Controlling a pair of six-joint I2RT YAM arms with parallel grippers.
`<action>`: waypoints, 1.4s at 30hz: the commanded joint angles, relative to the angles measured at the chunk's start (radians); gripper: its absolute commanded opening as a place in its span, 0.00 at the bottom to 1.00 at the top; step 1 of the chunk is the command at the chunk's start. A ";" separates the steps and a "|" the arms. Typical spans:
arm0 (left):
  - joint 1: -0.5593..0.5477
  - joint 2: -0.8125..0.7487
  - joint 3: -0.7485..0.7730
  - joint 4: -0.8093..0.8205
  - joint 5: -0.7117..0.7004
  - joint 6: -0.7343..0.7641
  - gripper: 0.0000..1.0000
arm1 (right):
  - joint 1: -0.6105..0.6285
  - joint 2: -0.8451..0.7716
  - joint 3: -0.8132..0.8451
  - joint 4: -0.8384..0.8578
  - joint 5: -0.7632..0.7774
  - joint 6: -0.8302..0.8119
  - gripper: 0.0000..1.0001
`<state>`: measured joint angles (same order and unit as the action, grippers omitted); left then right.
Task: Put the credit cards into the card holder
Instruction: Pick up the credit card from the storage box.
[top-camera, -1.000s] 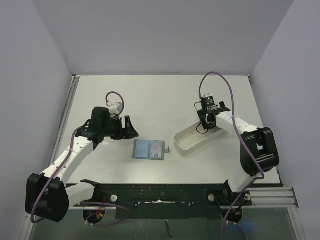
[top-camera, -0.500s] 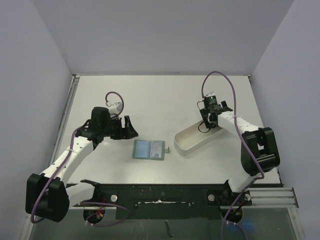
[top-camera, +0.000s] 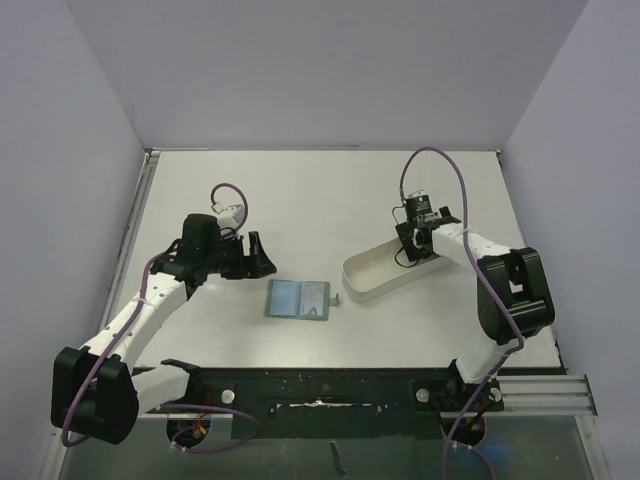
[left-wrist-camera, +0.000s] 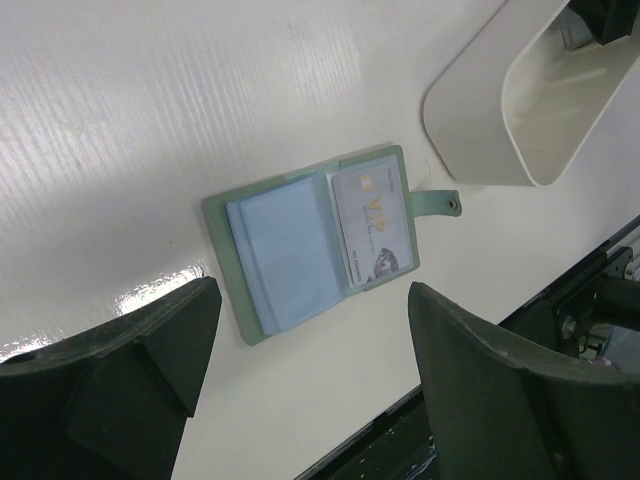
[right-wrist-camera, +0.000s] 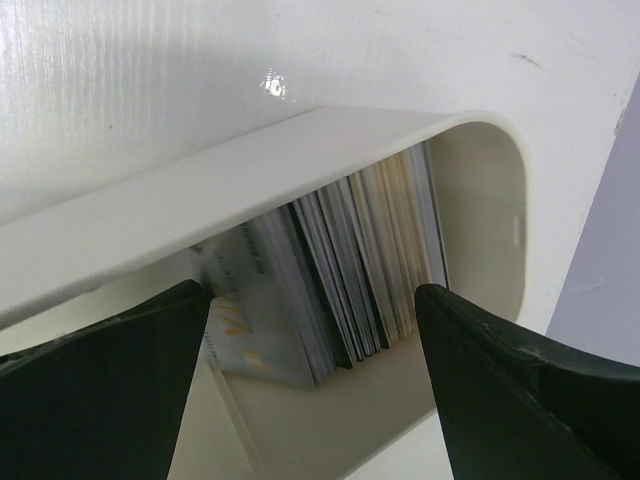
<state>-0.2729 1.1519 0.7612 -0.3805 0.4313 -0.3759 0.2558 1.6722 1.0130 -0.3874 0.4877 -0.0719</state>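
**Inspector:** Change noted. The white tray (top-camera: 365, 285) sits slightly further left and is turned a little compared with a second ago. The right tool (right-wrist-camera: 312, 300) has shifted with it and is over the tray's far end. The left tool (top-camera: 259, 256) has not moved.

**Supervisor:** Tool states?

**Inspector:** Both stand apart and hold nothing. The right tool's fingers straddle the end of the tray where the credit cards (right-wrist-camera: 350, 265) stand packed on edge (none lifted out, as far as the wrist view shows).

**Supervisor:** And the card holder?

**Inspector:** The card holder (top-camera: 299, 299) lies open on the surface (top-camera: 300, 190), between the left tool and the tray and touching neither. One pale card (left-wrist-camera: 373, 225) is already in its right-hand pocket.

**Supervisor:** What does that mean for the task?

**Inspector:** In my judgement the tray has only been nudged and no card taken, so the next pick is not yet made. The stack is tight, and separating a single card is the likely difficulty.
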 joint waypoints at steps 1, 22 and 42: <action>0.007 -0.012 0.001 0.054 0.033 0.022 0.75 | 0.005 0.018 0.012 0.035 0.044 0.001 0.85; 0.007 -0.027 -0.002 0.058 0.034 0.020 0.75 | 0.010 0.001 0.012 0.058 0.119 0.016 0.60; 0.006 -0.034 -0.009 0.061 0.061 0.017 0.75 | 0.013 -0.004 0.046 0.016 0.166 0.037 0.35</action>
<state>-0.2726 1.1408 0.7422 -0.3698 0.4614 -0.3763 0.2699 1.6920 1.0187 -0.3691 0.5827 -0.0357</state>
